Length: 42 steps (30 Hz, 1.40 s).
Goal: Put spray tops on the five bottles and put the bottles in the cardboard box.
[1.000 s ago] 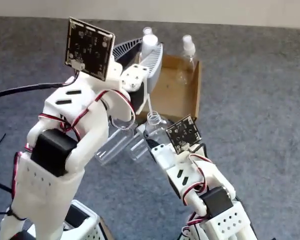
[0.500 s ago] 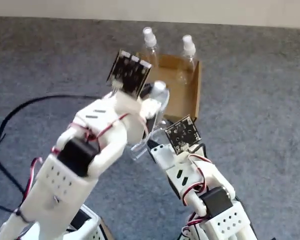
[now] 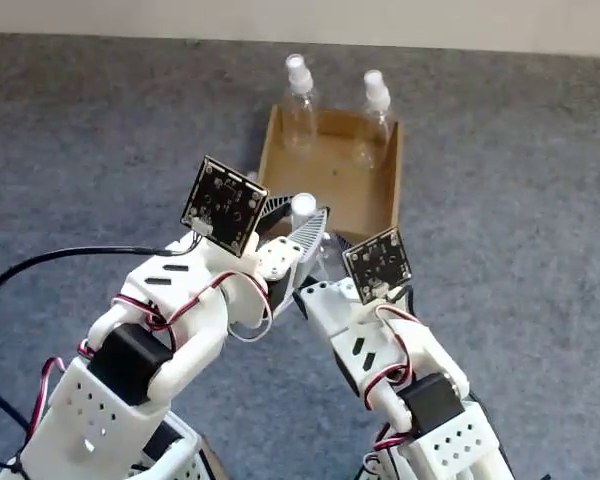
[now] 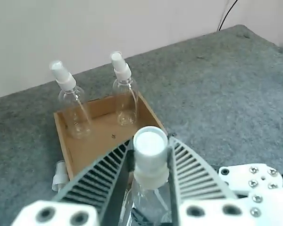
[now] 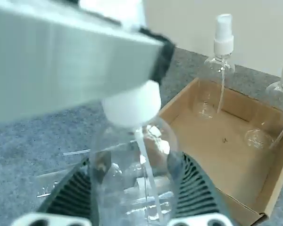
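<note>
My left gripper (image 4: 149, 151) is opening around a white spray top (image 4: 149, 149), which sits on the neck of a clear bottle (image 5: 132, 174). My right gripper (image 5: 134, 190) is shut on that bottle's body and holds it upright just in front of the cardboard box (image 3: 365, 215). In the high view the spray top (image 3: 302, 205) shows between the left gripper's ribbed fingers (image 3: 310, 232). Its dip tube runs down inside the bottle. Two capped bottles (image 3: 298, 100) (image 3: 375, 112) stand along the far side of the box (image 4: 104, 136).
A loose spray top (image 4: 60, 173) lies on the grey carpet beside the box. Clear bottles (image 5: 56, 181) lie on the carpet near the held bottle. A black cable (image 3: 40, 265) trails at the left.
The left arm came down from over the box with the spray top and set it on the bottle's neck. The right arm has barely moved.
</note>
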{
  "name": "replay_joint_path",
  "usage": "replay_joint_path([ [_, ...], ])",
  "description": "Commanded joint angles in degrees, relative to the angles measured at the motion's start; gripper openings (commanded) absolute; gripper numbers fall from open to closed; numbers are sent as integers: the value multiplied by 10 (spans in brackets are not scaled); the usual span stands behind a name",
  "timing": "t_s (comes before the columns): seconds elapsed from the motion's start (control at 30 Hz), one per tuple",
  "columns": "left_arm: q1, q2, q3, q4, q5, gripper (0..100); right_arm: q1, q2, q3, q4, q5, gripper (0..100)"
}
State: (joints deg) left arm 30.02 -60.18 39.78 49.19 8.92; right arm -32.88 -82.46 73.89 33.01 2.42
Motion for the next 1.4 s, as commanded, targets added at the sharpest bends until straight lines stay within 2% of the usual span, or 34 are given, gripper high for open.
replay_joint_path([
  [0.0,2,-7,-2,-6,0,98,-2,-7,-61,-21,-8,5],
  [0.2,-42,-7,-51,11,-54,104,-2,-7,-65,-21,-5,5],
  [0.37,-46,-7,-132,92,-60,211,-2,-7,-65,-21,-4,5],
  [0.57,-85,-11,-176,133,-85,196,0,-3,-65,-21,-4,5],
  [0.73,-183,-14,-86,149,-85,196,32,88,-119,-29,-8,5],
  [0.83,-212,-14,-20,132,-85,200,39,179,-187,-30,-8,5],
  [1.07,-211,-14,125,34,-81,232,39,402,-374,-26,-33,12],
  [1.23,-212,-14,160,23,-62,236,24,516,-454,-25,-56,93],
  [1.37,-210,-14,160,23,-57,236,-1,562,-484,-28,-61,46],
])
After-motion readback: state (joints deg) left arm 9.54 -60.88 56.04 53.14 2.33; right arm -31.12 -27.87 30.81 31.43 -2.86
